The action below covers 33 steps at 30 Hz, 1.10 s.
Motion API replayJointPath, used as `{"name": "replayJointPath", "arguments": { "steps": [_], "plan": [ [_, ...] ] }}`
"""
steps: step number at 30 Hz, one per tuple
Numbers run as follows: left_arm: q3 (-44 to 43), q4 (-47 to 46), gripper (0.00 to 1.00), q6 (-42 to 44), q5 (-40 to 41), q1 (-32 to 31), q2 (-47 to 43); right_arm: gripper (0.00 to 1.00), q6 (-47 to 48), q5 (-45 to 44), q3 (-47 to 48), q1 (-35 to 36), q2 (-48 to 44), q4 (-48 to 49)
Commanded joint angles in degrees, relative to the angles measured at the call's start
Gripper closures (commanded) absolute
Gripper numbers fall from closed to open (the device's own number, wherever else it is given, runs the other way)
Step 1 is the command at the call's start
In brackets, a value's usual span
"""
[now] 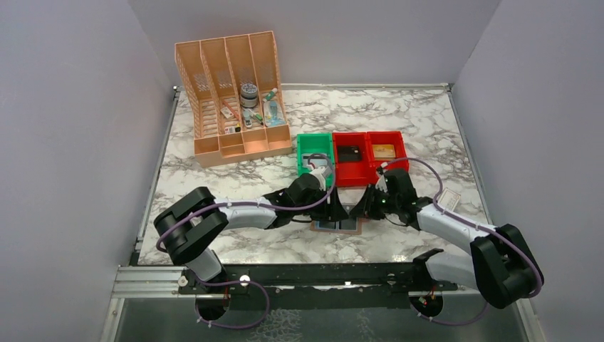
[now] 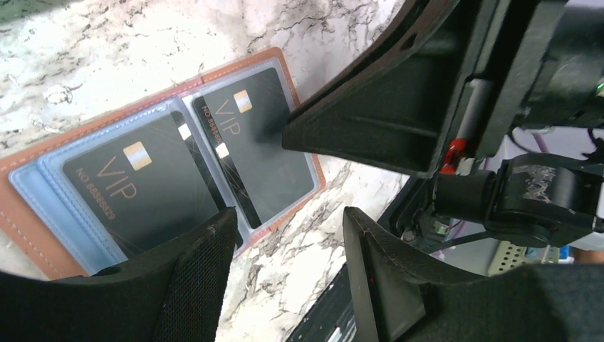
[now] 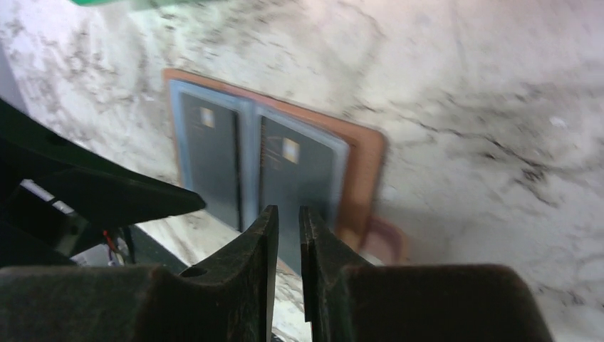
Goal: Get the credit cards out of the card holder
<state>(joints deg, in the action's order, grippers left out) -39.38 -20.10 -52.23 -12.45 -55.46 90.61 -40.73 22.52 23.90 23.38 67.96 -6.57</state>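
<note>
The brown card holder (image 1: 337, 226) lies open and flat on the marble near the front edge, between my two grippers. Two dark credit cards marked VIP sit in its blue-grey pockets, one (image 2: 142, 192) in the left half and one (image 2: 263, 142) in the right half. My left gripper (image 2: 288, 263) stands open over the holder's near edge with only marble between its fingers. My right gripper (image 3: 288, 221) hovers over the right-hand card (image 3: 295, 178), its jaws a narrow slit apart with nothing between them. The snap tab (image 3: 388, 242) sticks out beside the holder (image 3: 363, 164).
A green bin (image 1: 314, 153) and two red bins (image 1: 351, 160) (image 1: 387, 151) stand just behind the grippers. An orange file organizer (image 1: 235, 92) stands at the back left. A small white box (image 1: 449, 198) lies to the right. The black front rail (image 1: 320, 274) runs close below the holder.
</note>
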Motion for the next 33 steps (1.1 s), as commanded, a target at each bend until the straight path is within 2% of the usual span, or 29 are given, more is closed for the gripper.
{"name": "replayJointPath", "arguments": {
  "steps": [1,6,13,18,25,33],
  "plan": [
    [-3.90,1.11,0.41,2.50,-0.88,0.27,2.94,0.83,-3.52,-5.38,-5.22,-0.26,-0.14,0.75],
    [-7.44,2.63,0.41,4.50,-2.76,0.27,6.05,0.84,-5.51,-8.67,-8.84,-0.27,1.04,1.83],
    [-10.92,11.37,0.41,6.71,2.94,0.27,8.94,0.86,-7.81,-11.11,-10.35,-0.26,-0.03,1.71],
    [-11.44,12.03,0.42,6.99,2.92,0.16,10.62,0.86,-7.32,-12.96,-9.47,-0.26,-3.66,-1.26],
    [-12.33,14.13,0.43,7.22,4.08,-0.38,11.93,0.82,-6.46,-11.68,-8.04,-0.28,-7.49,-2.90],
    [-12.84,17.46,0.44,7.34,7.55,-0.88,11.62,0.84,-5.34,-8.67,-7.49,-0.26,-2.86,-0.99]
  ]
}}
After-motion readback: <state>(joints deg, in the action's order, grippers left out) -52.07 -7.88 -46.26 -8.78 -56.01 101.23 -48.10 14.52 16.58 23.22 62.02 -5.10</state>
